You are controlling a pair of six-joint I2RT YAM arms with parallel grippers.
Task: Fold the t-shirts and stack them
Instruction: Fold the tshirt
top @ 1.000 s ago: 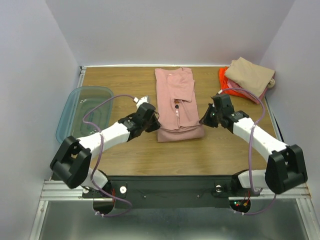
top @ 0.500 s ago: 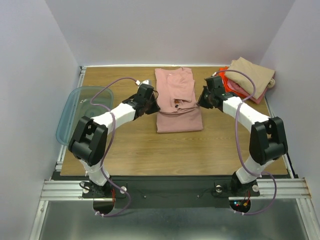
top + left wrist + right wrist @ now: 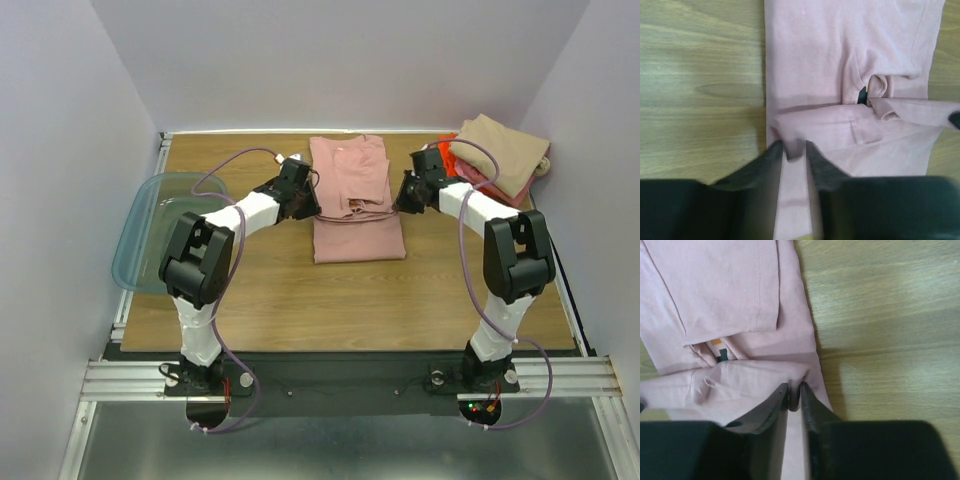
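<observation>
My left end effector (image 3: 795, 148) is at the left edge of the pink shirt (image 3: 350, 175), about halfway along its length. A small raised fold of the cloth sits between the two dark fingers (image 3: 765, 170), which are opening to release the shirt there. My right end effector (image 3: 794, 390) is at the shirt's right edge, directly across from the left one. Its tips are nearly together, with only a thin slit between them, right where the folded edge of the cloth ends. I cannot tell whether any cloth is clamped in it.

The pink shirt lies on the counter (image 3: 300, 290) at the middle of the back edge, running from there toward me. Its near end is doubled up over the middle, and the fold edge runs from one end effector to the other. A sleeve lies folded in on top, and a bit of the print (image 3: 720, 352) peeks out from under the layers.

In the back right corner sits a pile with a tan shirt (image 3: 505, 150) on top. An orange shirt (image 3: 446, 152) and a second pink shirt (image 3: 478, 178) show beneath it. A clear teal bin (image 3: 150, 230) hangs over the counter's left edge.
</observation>
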